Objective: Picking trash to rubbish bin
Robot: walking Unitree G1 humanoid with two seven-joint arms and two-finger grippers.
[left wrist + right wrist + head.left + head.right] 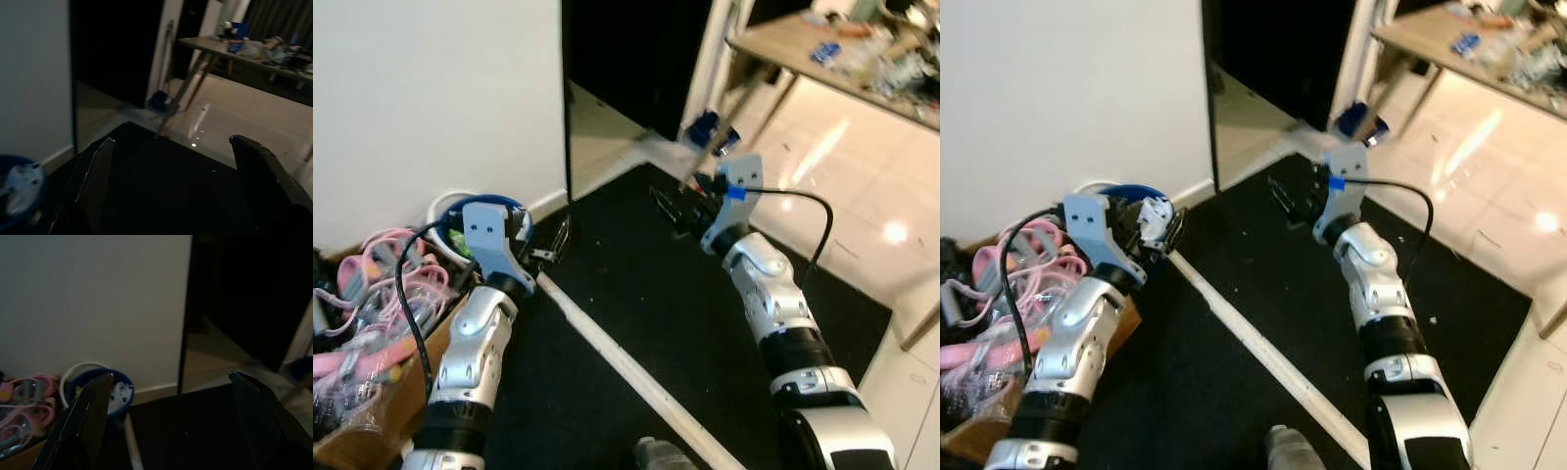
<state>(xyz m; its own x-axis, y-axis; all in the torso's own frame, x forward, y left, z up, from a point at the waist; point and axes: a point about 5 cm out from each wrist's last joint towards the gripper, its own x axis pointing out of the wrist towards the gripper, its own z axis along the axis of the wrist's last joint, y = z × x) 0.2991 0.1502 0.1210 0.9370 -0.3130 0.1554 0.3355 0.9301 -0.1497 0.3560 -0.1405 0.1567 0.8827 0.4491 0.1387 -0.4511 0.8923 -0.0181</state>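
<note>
A blue rubbish bin (1132, 193) stands against the white wall, inside a white ring, with crumpled white trash (120, 392) in it. My left gripper (554, 239) hovers just beside the bin, low over the black carpet (646, 294), open and empty. In the left wrist view the bin (13, 205) lies off to one side of the fingers (98, 171). My right gripper (672, 210) is held out farther ahead over the carpet, open with nothing between its fingers (95, 406). It faces back toward the bin and the wall.
A cardboard box (372, 411) of pink cables sits left of the bin. A white strip (626, 367) crosses the carpet. A dark doorway (636, 59) opens ahead. At the right, a cluttered wooden table (803, 44) stands on shiny tiles, a blue object (705, 127) by its leg.
</note>
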